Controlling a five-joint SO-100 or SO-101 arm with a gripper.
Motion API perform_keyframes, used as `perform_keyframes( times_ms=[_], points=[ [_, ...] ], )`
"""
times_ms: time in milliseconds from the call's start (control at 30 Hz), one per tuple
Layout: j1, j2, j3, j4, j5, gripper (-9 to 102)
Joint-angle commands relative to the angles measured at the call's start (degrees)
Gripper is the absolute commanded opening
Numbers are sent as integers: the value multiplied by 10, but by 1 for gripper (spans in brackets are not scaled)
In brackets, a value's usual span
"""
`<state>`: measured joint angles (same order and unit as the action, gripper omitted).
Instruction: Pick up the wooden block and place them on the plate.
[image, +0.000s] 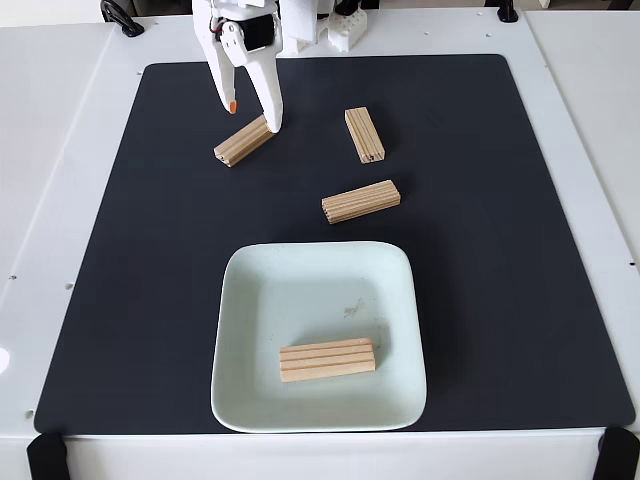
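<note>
Likely, the spread-open end effector (252, 117) straddles the ten-o'clock wooden block (243, 140) off-centre; closing could twist it away.

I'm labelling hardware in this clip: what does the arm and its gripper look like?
In the fixed view the arm is glossy white plastic, with a dark, black-looking block set into the wrist above the gripper. The gripper has two long, tapering white fingers; the left one ends in a small orange tip. No markings are legible.
</note>
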<state>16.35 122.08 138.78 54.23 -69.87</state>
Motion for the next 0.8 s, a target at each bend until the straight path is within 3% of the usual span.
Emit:
perform_keyframes(
  times_ms=[0, 133, 367, 767],
  points=[
    [-1, 4, 2, -6, -5, 34],
    [-1, -11, 1, -7, -6, 34],
    [-2, -86, -4, -82, -4, 34],
    [-11, -105, -7, -81, -1, 34]
  ],
)
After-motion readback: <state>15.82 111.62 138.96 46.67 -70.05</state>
